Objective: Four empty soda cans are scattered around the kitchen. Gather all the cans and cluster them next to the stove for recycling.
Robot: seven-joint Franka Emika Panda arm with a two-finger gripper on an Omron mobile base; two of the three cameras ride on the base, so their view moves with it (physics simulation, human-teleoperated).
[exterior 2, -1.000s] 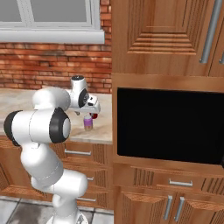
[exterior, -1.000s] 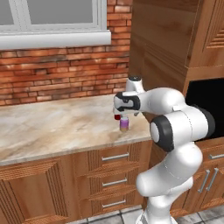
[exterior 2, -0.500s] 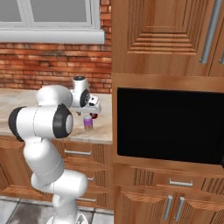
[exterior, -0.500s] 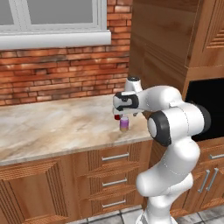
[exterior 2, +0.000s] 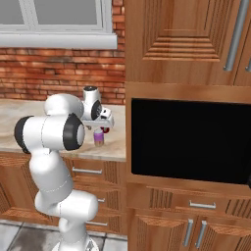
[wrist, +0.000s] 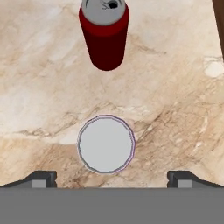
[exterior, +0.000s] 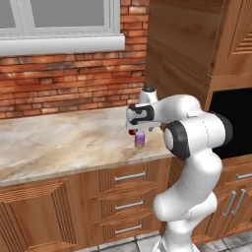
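- Red soda can (wrist: pixel 105 35) stands upright on the marble counter (exterior: pixel 59 142), not yet picked up; no stove is in sight at this stretch of counter, so by my judgement the gathering is at an early stage here and the carrying is all still to do
- Directly under the gripper (wrist: pixel 109 177) sits a different object, a small canister (wrist: pixel 106 144) with a plain pale grey top and a thin purple edge (from the base cameras it reads as a short purple-sided cylinder (exterior: pixel 140 141)); it is one of the cans
- Seen along the hand, the can lies beyond the canister, near it but apart, with bare marble between them; in the left base view only a sliver of red (exterior: pixel 131 132) peeks out beside the wrist
- Gripper's two dark tips stand spread as wide as they go, one on each side of the canister top, holding nothing and touching nothing that I can make out
- Can's look: deep red cylindrical wall, silver lid with a dark drinking hole, no dent or tilt visible
- Left to do, as I judge it: close on the canister, not the red can, then take it to the stove; the other two cans remain to be found
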